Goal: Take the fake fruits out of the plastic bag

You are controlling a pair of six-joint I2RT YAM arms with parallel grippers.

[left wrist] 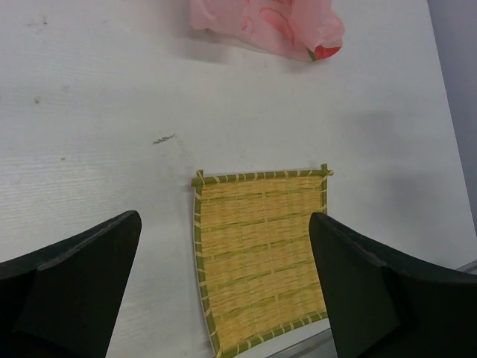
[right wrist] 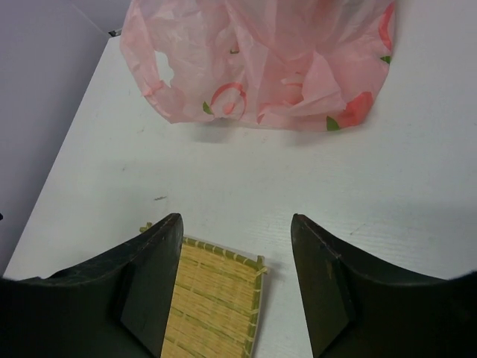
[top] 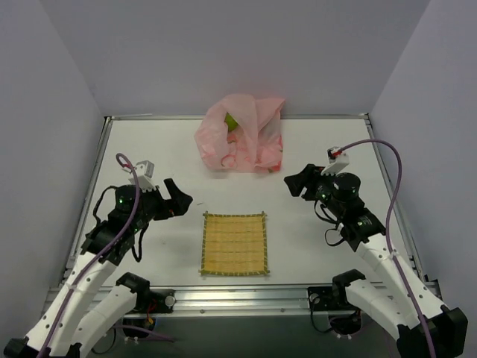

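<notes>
- The bamboo mat (top: 234, 243) is laid at 6 o'clock on the surface (top: 149, 149). No fruit is seen on it.
- The left end effector (top: 179, 198) is held at 9 o'clock. It is spread wide, and nothing is gripped.
- The right end effector (top: 293, 185) is held at 3 o'clock. It is about half spread, and nothing is gripped.
- The plastic bag (top: 242, 142) is found at 12 o'clock, well apart from both.
- A bit of a green fake fruit (top: 232, 121) is seen inside the bag's top. The other fake fruits cannot be made out.
- The job looks not begun: every fruit is thought to be left inside.
</notes>
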